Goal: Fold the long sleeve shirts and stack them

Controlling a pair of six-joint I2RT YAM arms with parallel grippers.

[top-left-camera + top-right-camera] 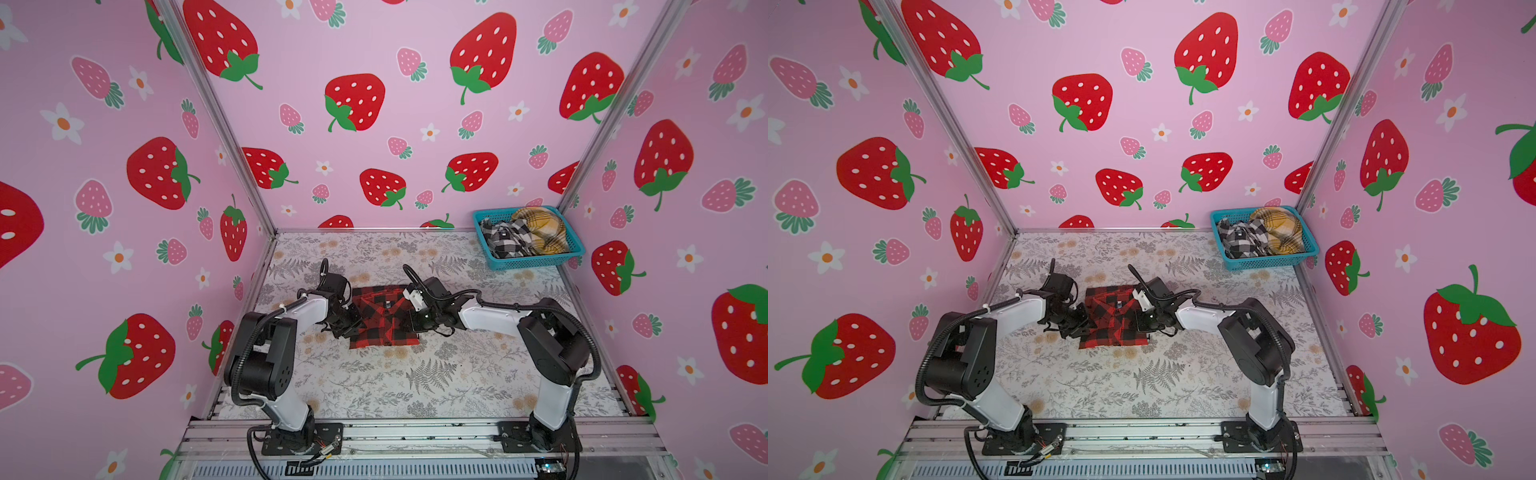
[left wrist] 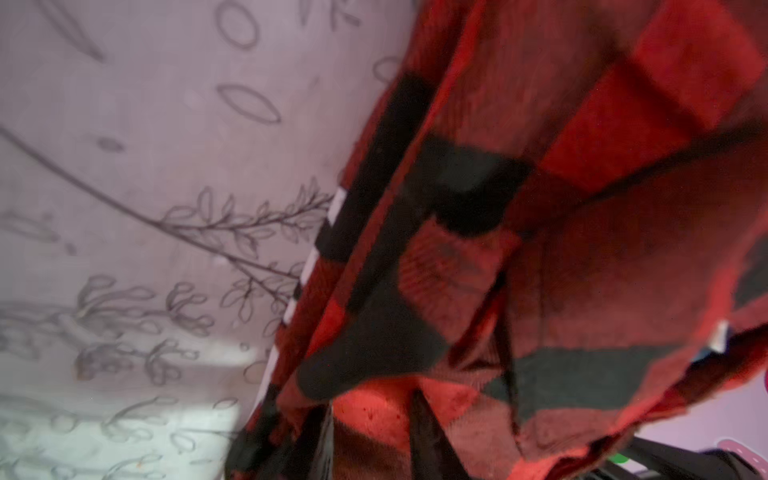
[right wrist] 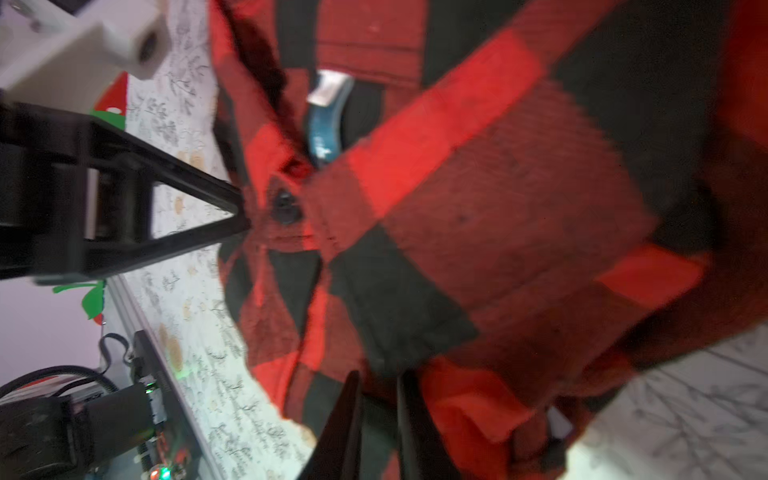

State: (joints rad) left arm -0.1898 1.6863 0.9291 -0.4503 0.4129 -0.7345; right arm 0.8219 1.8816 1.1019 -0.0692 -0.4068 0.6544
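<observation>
— Red-and-black shirt (image 1: 384, 328) lies mid-worktop (image 1: 415, 382) as a partly folded rectangle, collar toward the back wall. What's the left side doing?

— Left gripper (image 1: 347, 325) is down at the shirt's left edge. In its wrist view the fingers (image 2: 428, 444) are partly open with a gap over the red cloth, so I read it as not pinching that edge.

— And across?

— Right gripper (image 1: 415, 322) is at the right edge, its fingers (image 3: 340, 424) nearly together on a fold of the same shirt. Far right at the back, the teal basket (image 1: 528, 262) holds the black-and-white shirt (image 1: 505, 243) and the mustard shirt (image 1: 540, 232), both crumpled and not yet folded.

— So where could this go wrong?

— Both grips could be shallow, close to the edge of several layers. If one pinch has only the top layer, lifting would peel the fold open. If one arm moves ahead of the other, the cloth skews and the rectangle goes crooked. The grippers also sit close across a narrow garment, so pulling inward risks a knock.

— Slip?

— Likely too. The cloth looks soft, and a thin bite could slide out and drop one side.
</observation>
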